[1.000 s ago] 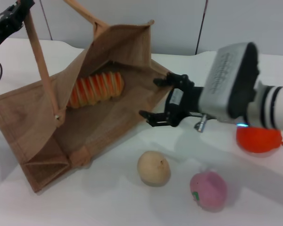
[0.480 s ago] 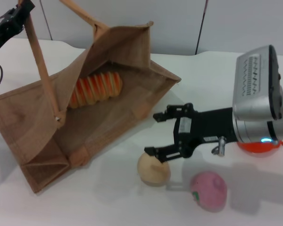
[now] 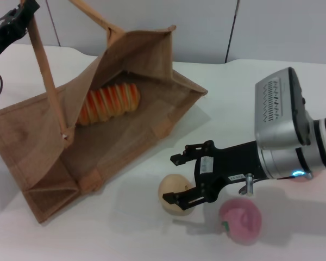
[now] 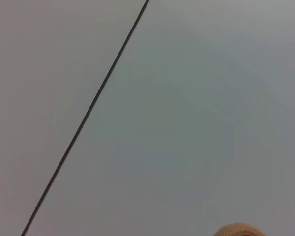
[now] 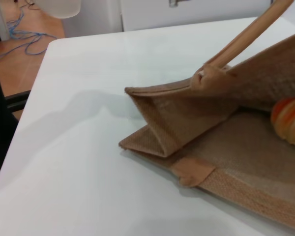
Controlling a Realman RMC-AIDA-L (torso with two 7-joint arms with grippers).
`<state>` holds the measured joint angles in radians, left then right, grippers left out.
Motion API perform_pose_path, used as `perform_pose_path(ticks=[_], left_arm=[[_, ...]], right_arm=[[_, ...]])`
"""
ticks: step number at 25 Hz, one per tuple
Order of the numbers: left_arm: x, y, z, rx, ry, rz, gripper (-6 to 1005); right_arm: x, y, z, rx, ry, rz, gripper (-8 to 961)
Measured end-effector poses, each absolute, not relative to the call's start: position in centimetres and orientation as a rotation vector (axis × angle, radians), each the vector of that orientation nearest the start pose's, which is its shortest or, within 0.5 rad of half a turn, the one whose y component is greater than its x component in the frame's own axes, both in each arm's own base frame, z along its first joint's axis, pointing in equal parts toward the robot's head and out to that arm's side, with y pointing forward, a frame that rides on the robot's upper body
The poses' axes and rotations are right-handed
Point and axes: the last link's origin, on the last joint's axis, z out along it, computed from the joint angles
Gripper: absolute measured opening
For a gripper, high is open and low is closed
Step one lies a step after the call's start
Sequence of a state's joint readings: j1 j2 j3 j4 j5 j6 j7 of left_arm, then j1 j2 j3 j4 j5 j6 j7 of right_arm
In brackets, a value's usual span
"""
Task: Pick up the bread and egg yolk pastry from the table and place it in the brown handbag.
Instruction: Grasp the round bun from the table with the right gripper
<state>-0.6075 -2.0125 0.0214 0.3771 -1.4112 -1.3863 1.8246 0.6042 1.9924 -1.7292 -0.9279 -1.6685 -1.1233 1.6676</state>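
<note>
The brown handbag [image 3: 119, 136] lies open on its side on the white table. The striped bread [image 3: 108, 103] lies inside it, and its end shows in the right wrist view [image 5: 291, 120]. My left gripper [image 3: 22, 12] holds one tan handle [image 3: 46, 76] up at the top left. The egg yolk pastry [image 3: 174, 194] sits on the table in front of the bag's mouth. My right gripper [image 3: 186, 180] is open, low over the pastry, with one finger above it and the other beyond it.
A pink ball [image 3: 240, 219] lies just right of the pastry, under the right arm. An orange fruit [image 3: 300, 177] is almost hidden behind the right wrist. The bag's near corner [image 5: 157, 128] fills the right side of the right wrist view.
My right gripper has left the bag's mouth and come down and forward, from above the bag's edge to above the pastry. The bag, bread and left arm have not moved.
</note>
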Motion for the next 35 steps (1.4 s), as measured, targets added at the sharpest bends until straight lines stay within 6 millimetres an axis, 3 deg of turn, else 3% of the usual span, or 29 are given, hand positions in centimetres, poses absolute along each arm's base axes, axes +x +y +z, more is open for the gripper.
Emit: perform_pose_path(ticks=[17,35], left_arm=[[-29.6,38.7,8.8,-1.763,-0.851,-1.254,158],[-29.4,38.7,8.7,-1.770,-0.847,-1.252,162]], right_arm=[[16.5,34.7,-10.5,-3.144,0.251,0.108,879],[17.6,37.7,-10.3,-2.945,0.285,0.061,877]])
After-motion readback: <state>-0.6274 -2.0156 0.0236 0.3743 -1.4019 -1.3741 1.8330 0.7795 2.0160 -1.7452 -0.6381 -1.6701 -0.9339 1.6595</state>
